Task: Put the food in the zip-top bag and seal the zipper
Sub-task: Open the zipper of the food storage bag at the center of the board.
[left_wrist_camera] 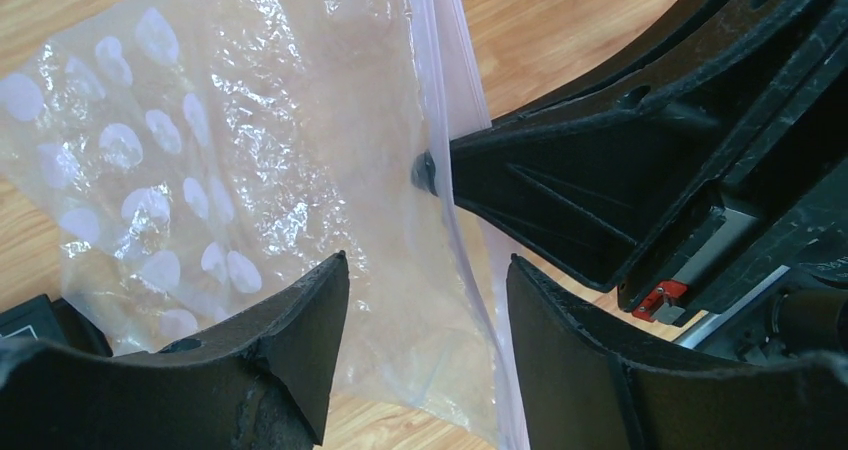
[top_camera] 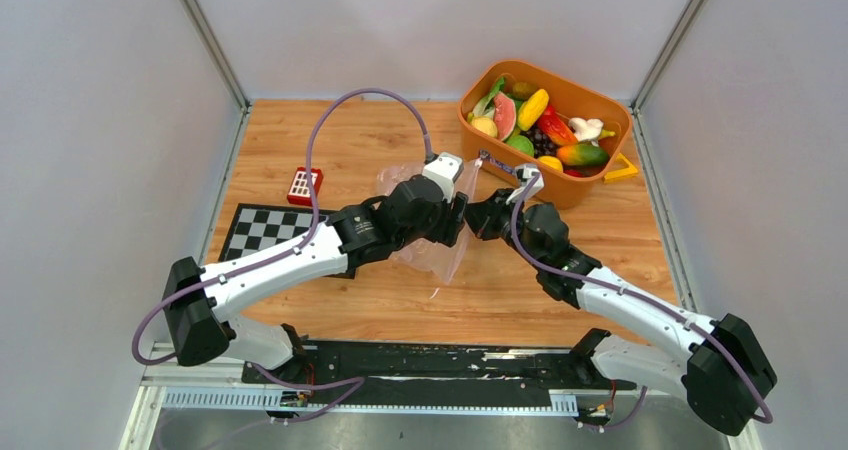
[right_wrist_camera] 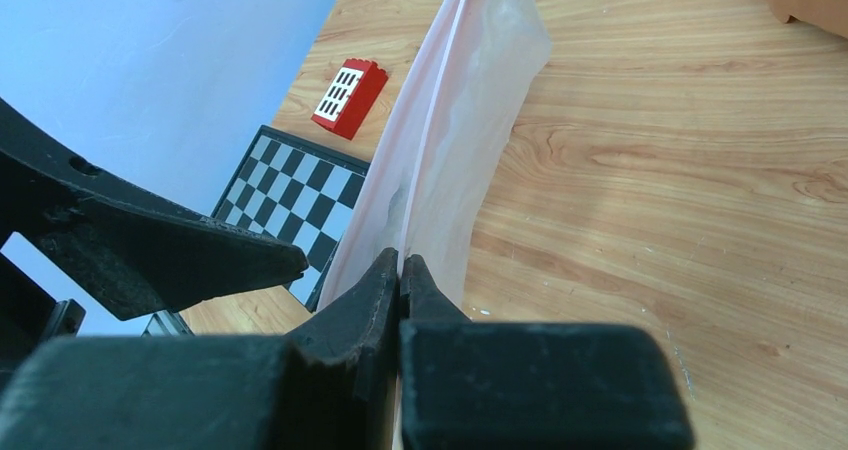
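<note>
My right tool (right_wrist_camera: 400, 262) pinches the pinkish zipper strip (left_wrist_camera: 441, 70) of the clear crinkly dotted plastic bag (left_wrist_camera: 250, 150); my left tool (left_wrist_camera: 428, 270) gapes astride it, so catch one lip only.

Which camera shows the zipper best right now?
Left wrist: the zipper runs close and lengthwise, where the right gripper pinches it. Right wrist sees it edge-on, foreshortened; top external mostly hides it behind the arms.
</note>
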Motion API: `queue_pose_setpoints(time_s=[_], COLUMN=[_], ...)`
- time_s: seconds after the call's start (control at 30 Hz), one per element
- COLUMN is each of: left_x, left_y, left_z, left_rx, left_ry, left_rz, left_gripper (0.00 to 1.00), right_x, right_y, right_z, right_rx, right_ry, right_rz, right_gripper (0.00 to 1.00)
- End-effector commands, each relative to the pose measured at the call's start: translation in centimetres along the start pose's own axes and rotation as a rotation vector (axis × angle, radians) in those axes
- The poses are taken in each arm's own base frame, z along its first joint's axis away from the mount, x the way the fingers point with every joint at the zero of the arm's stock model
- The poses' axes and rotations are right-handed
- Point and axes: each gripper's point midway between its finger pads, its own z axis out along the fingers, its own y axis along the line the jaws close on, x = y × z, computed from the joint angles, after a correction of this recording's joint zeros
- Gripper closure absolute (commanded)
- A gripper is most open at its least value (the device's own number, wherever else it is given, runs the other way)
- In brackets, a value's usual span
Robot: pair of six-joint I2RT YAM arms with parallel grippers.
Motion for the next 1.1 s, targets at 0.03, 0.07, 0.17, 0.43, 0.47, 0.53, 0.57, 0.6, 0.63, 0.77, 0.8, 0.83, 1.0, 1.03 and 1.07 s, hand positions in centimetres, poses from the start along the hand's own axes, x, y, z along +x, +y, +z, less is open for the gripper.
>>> queue_pose_setpoints(time_s=[0.03, 0.07, 0.17, 0.43, 0.47, 0.53, 0.57, 0.6, 0.63, 0.77, 0.8, 0.83, 1.0, 1.03, 1.07], left_x=[-1.0, -0.7, -0.3, 0.2, 0.3, 0.3, 0.2, 0.1, -0.1, -1.4, -1.8, -2.3, -4.2, -4.5, -4.8], left_y=[0.6, 1.1, 1.7, 1.0, 1.2, 1.6, 1.9, 2.3, 2.7, 5.0, 5.7, 6.4, 9.4, 9.8, 10.1], left_z=[0.4, 0.6, 0.9, 1.5, 1.5, 1.3, 1.2, 1.0, 0.7, -0.6, -1.1, -1.6, -3.3, -3.4, -3.4], left_rx=[-0.053, -0.084, -0.117, -0.091, -0.099, -0.118, -0.129, -0.147, -0.163, -0.284, -0.321, -0.354, -0.440, -0.450, -0.457], left_ry=[-0.041, -0.032, -0.021, -0.015, -0.013, -0.015, -0.020, -0.028, -0.037, -0.076, -0.081, -0.086, -0.094, -0.097, -0.099], left_rz=[0.031, 0.041, 0.056, 0.059, 0.064, 0.073, 0.075, 0.073, 0.072, 0.096, 0.103, 0.105, 0.061, 0.057, 0.058], left_gripper=[0.37, 0.38, 0.41, 0.57, 0.63, 0.75, 0.83, 0.90, 1.00, 1.00, 1.00, 1.00, 1.00, 1.00, 1.00], right_x=[-2.4, -2.4, -2.4, -2.0, -2.0, -1.8, -1.7, -1.4, -1.4, -0.8, -0.9, -1.0, -1.8, -2.0, -2.4], right_y=[2.5, 2.6, 2.9, 2.4, 2.4, 2.1, 1.8, 1.4, 1.1, -1.7, -3.0, -4.6, -7.6, -7.8, -7.9], right_z=[0.2, 0.2, 0.1, 0.6, 0.6, 0.7, 0.7, 0.8, 1.0, 1.5, 1.4, 1.1, 0.2, 0.1, 0.1], right_rx=[-0.075, -0.081, -0.097, -0.068, -0.066, -0.056, -0.045, -0.028, -0.010, 0.119, 0.193, 0.277, 0.413, 0.433, 0.448], right_ry=[-0.060, -0.059, -0.054, -0.024, -0.022, -0.015, -0.005, 0.008, 0.019, 0.092, 0.102, 0.110, 0.179, 0.188, 0.185], right_rz=[0.020, 0.018, 0.004, -0.023, -0.029, -0.055, -0.076, -0.098, -0.123, -0.238, -0.256, -0.269, -0.337, -0.344, -0.344], right_gripper=[1.00, 1.00, 1.00, 1.00, 1.00, 1.00, 1.00, 1.00, 1.00, 1.00, 1.00, 1.00, 1.00, 1.00, 1.00])
